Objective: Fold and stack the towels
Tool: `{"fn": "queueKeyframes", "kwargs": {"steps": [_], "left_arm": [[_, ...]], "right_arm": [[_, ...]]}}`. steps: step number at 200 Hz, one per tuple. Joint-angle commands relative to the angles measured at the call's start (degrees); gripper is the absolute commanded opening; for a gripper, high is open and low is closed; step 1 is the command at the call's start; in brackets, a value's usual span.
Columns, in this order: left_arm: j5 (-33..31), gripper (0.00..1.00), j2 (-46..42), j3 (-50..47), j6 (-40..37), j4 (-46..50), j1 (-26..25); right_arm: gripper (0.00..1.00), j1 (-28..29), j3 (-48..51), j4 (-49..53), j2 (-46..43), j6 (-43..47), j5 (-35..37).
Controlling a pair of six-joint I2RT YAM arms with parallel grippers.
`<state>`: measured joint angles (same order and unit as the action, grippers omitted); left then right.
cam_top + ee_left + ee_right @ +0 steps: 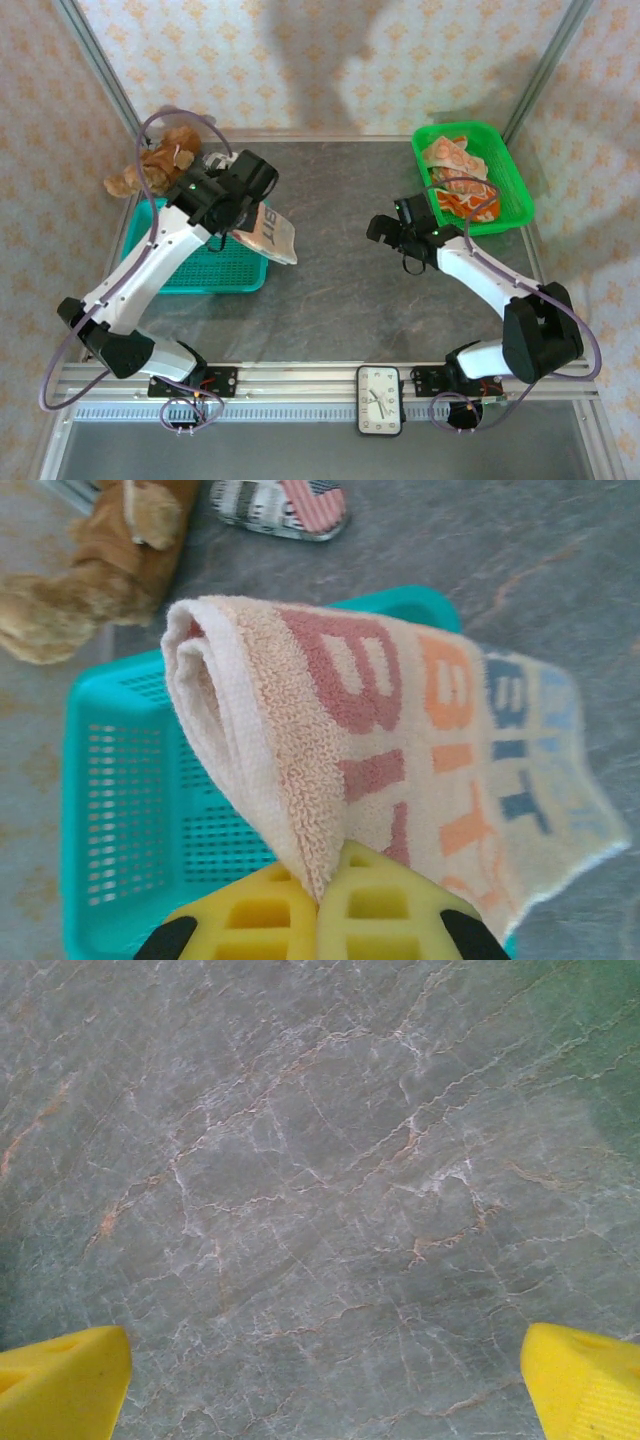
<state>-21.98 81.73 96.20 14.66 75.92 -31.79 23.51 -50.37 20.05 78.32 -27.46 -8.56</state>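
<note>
A folded cream towel (400, 730) with coloured "BIT" lettering hangs from my left gripper (322, 885), which is shut on its folded edge. From above, this towel (272, 234) dangles over the right rim of the teal basket (205, 268). More crumpled cream and orange towels (458, 176) lie in the green basket (512, 180) at the back right. My right gripper (388, 232) hovers over bare table left of the green basket; its yellow fingertips (60, 1385) stand wide open with nothing between them.
A brown teddy bear (150, 165) lies behind the teal basket (110, 810), and a small striped shoe (285, 502) is beside it. A small clock (380, 399) sits on the front rail between the arm bases. Grey marble table (320, 1180) spreads between the baskets.
</note>
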Motion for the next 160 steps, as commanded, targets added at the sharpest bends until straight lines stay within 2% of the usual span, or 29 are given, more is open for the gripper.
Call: {"fn": "queueKeyframes", "kwargs": {"steps": [1, 23, 64, 160], "left_arm": [[-5.6, 0.0, -1.91, 1.01, -4.93, 5.25, 2.77], [-7.02, 0.0, -3.64, -3.18, -7.09, 3.0, 5.16], [-3.36, 0.0, -5.45, -13.45, -7.97, -7.41, 7.68], [-5.2, 0.0, 1.8, -25.23, -8.84, -24.57, 13.88]], "right_arm": [[0.99, 0.31, -1.24, -1.05, -0.22, -0.74, 0.81], [0.99, 0.31, -0.9, -0.96, -0.69, -0.67, 0.99], [0.99, 0.35, -0.7, -0.77, -0.94, -0.69, 0.87], [0.99, 0.45, 0.71, 0.2, -3.34, -0.95, 1.46]]}}
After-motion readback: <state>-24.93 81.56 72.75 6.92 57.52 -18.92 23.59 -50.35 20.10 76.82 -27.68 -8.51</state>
